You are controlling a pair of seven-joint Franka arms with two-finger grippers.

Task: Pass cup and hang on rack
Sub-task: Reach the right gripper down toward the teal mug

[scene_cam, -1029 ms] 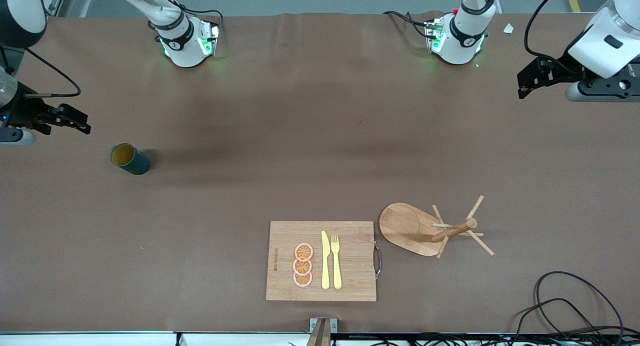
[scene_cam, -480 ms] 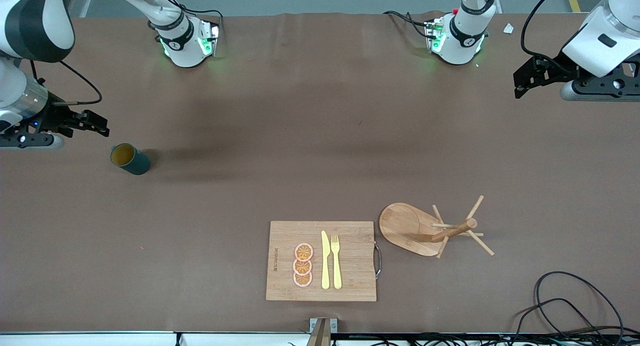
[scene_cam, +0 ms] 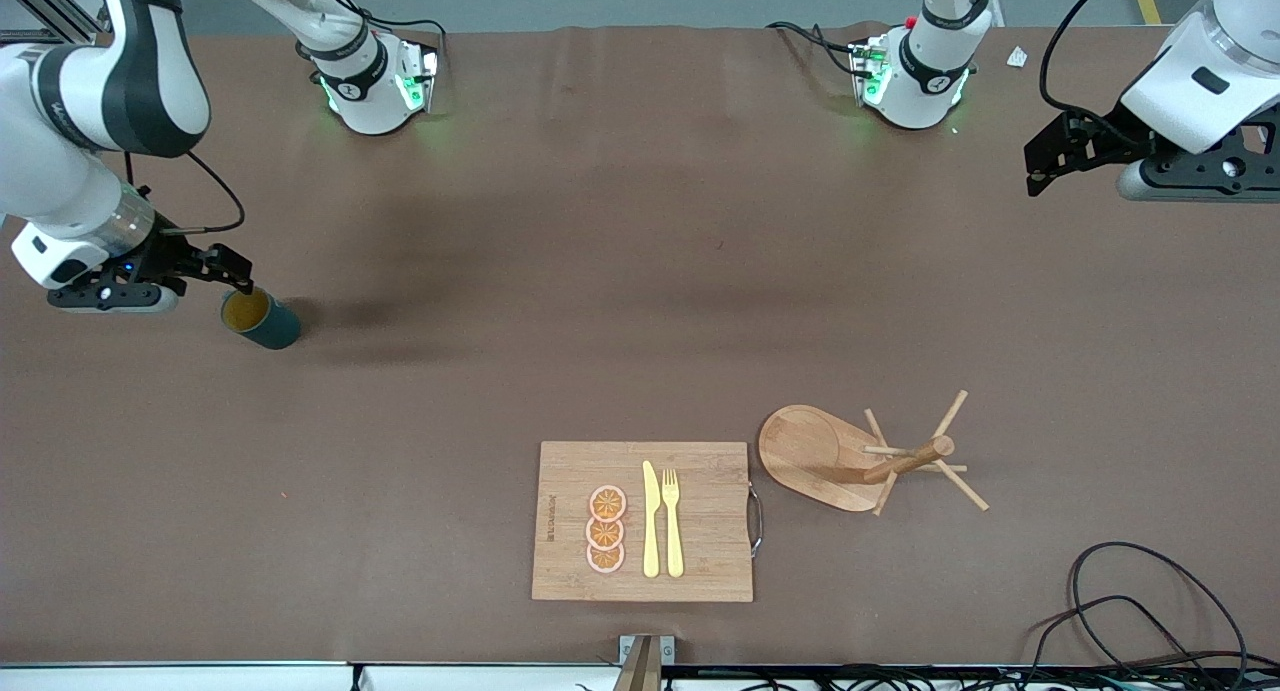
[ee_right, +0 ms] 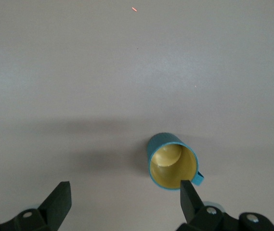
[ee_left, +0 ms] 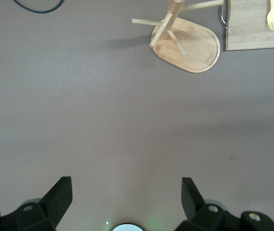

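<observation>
Only the right wrist view shows the teal mug's (ee_right: pixel 172 161) handle; both spread hands (ee_right: pixel 124 199) (ee_left: pixel 126 197) hover empty over the brown desk (scene_cam: pixel 640 271).

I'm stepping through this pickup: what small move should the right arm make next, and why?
Probably shift the right gripper sideways until the cup sits between its open jaws, then lower. In the right wrist view one fingertip overlaps the cup's rim, so it is off-center. The left gripper waits.

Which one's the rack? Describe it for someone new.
Find the cutting board at the table edge nearest the front camera. The rack stands beside it, toward the left arm's end. Unlike the flat rectangular board, it has an oval base with a post and thin pegs.
</observation>
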